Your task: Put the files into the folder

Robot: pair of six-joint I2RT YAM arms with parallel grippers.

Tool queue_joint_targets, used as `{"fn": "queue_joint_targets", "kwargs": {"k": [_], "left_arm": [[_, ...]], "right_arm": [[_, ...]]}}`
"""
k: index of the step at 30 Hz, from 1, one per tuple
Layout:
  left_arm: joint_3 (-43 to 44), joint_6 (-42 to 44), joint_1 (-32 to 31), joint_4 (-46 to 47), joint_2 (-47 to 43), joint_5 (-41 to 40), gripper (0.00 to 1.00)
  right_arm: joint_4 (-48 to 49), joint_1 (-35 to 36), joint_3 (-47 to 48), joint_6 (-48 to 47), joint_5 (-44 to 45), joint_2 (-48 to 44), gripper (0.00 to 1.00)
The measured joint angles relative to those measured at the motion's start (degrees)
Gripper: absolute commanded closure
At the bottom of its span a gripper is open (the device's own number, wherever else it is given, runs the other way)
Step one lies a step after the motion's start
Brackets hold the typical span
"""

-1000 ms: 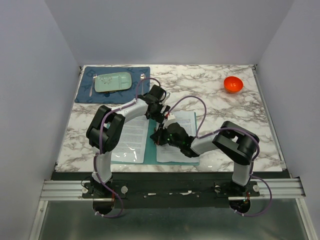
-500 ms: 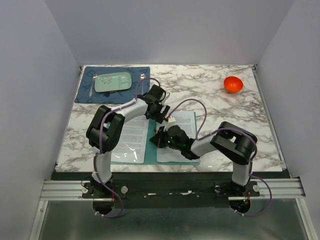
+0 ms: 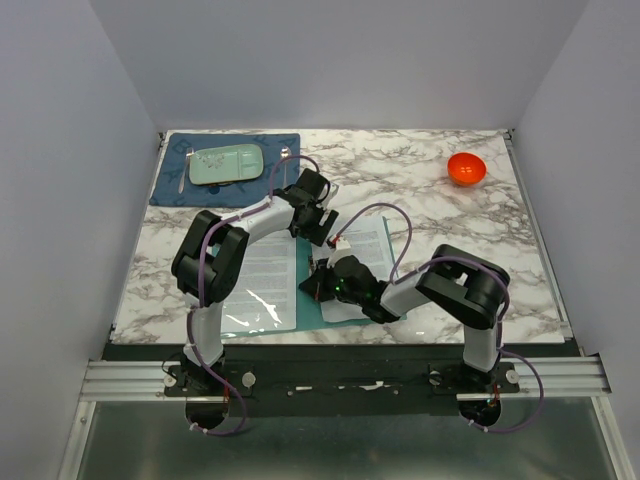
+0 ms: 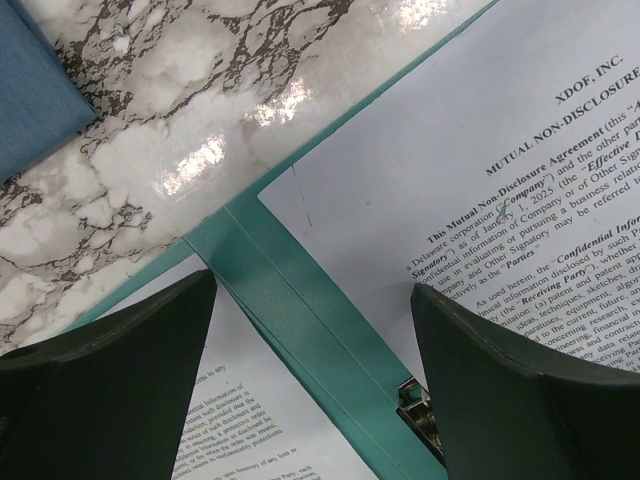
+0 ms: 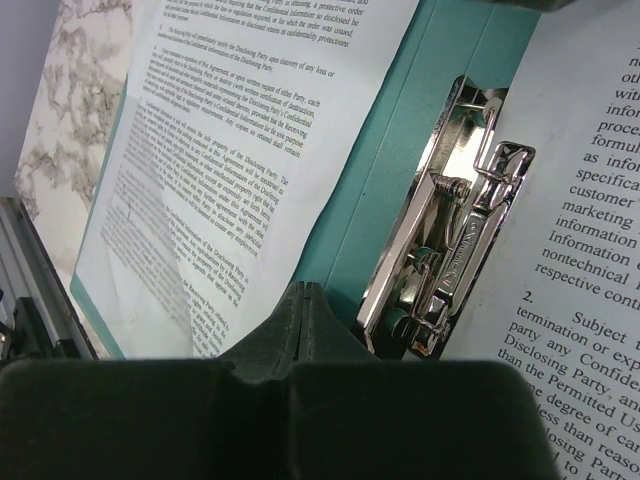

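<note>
Though the files (image 4: 520, 150) are lying in the open folder (image 5: 385, 150), closing it is seemingly remaining, left gripper (image 4: 312, 290) hovering agape, right gripper (image 5: 303, 300) pinched shut.

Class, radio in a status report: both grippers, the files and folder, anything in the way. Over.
Left gripper open over folder spine. Right gripper shut, beside metal clip. Files lie on open folder. Nothing seen blocking.

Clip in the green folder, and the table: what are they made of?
The clip looks like polished metal: silver, mirror-bright, with a coiled spring. The table looks like marble, white with grey veins and glossy glare, though it could be a printed laminate; the look alone cannot settle that.
</note>
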Motion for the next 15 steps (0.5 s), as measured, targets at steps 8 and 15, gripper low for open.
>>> {"fn": "queue_joint_targets", "kwargs": {"k": [8,15], "left_arm": [[0.00,0.09,0.04,-0.02,-0.02,0.00,0.08],[-0.13,1.20,0.04,0.07,-0.13,0.00,0.10]], "right_arm": [[1.64,-0.11,0.28,0.20,-0.96,0.81,0.99],[2.05,-0.46,0.57,-1.16,-4.79,-0.24,0.99]]}}
